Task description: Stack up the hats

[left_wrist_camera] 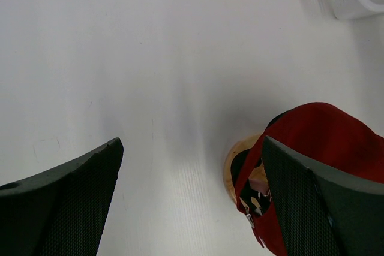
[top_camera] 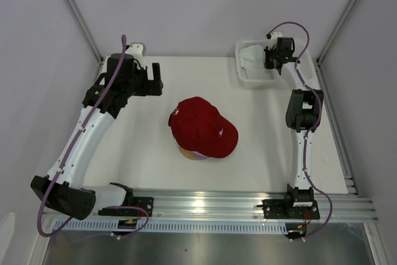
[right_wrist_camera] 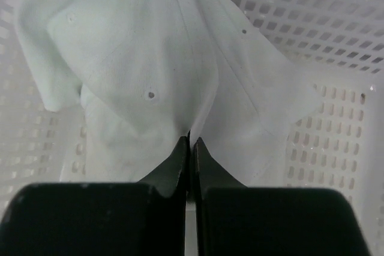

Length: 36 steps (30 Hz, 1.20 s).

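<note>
A red cap [top_camera: 204, 127] tops a stack of caps on a round wooden stand [top_camera: 186, 152] at the table's middle; a purple edge shows beneath it. In the left wrist view the red cap [left_wrist_camera: 324, 142] and the stand [left_wrist_camera: 237, 166] show at the lower right. My left gripper [top_camera: 156, 79] is open and empty, up and left of the stack. A white cap [right_wrist_camera: 168, 70] lies in the white mesh basket [top_camera: 248, 79] at the back right. My right gripper [top_camera: 268, 60] is inside the basket, shut on a fold of the white cap's fabric [right_wrist_camera: 191, 136].
The basket's mesh wall [right_wrist_camera: 336, 22] surrounds the white cap. A metal rail [top_camera: 211, 203] runs along the table's near edge with both arm bases. Grey walls close in the sides and back.
</note>
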Motion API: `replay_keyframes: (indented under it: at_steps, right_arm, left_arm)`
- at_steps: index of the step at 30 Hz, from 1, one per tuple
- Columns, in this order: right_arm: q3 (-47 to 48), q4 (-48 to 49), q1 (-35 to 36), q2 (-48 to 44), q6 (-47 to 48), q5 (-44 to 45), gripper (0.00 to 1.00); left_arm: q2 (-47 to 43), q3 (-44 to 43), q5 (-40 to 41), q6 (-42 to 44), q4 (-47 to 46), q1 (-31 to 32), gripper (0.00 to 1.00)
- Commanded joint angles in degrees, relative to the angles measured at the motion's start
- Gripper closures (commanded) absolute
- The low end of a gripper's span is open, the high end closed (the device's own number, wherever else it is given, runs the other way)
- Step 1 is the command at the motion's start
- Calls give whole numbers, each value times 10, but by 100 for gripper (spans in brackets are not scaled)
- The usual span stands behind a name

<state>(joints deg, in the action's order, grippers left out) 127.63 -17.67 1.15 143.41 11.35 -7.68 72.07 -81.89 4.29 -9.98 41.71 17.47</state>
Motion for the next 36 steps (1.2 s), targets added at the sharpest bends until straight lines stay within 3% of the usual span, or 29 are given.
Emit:
replay_keyframes:
  at_steps: [1, 8, 12, 18, 20, 23, 27, 31, 36]
  right_arm:
    - [31, 41, 4, -110, 18, -59, 100]
    - [32, 44, -3, -239, -34, -203, 100]
    - [7, 57, 0, -303, -122, -313, 100]
    - [-184, 150, 62, -464, -206, -374, 100]
    - [-279, 202, 92, -530, -220, -377, 100]
    - [-347, 205, 147, -595, -225, -385, 100]
    - [-454, 158, 216, -650, -214, -381, 100]
    - [-569, 211, 249, -700, -213, -393, 100]
    - [-646, 229, 255, -720, -221, -417, 100]
  left_arm:
    - [2, -24, -12, 9, -12, -5, 0]
    - [-23, -7, -36, 10, -40, -5, 0]
    - [-50, 18, -39, 6, -57, -7, 0]
    - [-87, 33, -30, -16, -44, -22, 0]
    - [-109, 34, -19, -16, -23, -38, 1]
    - [-165, 70, -37, -30, -21, -84, 0]
    - [-251, 138, -92, -50, -58, -172, 0]
    - [-283, 165, -106, -47, -58, -172, 0]
    - [-320, 218, -133, -63, -75, -172, 1]
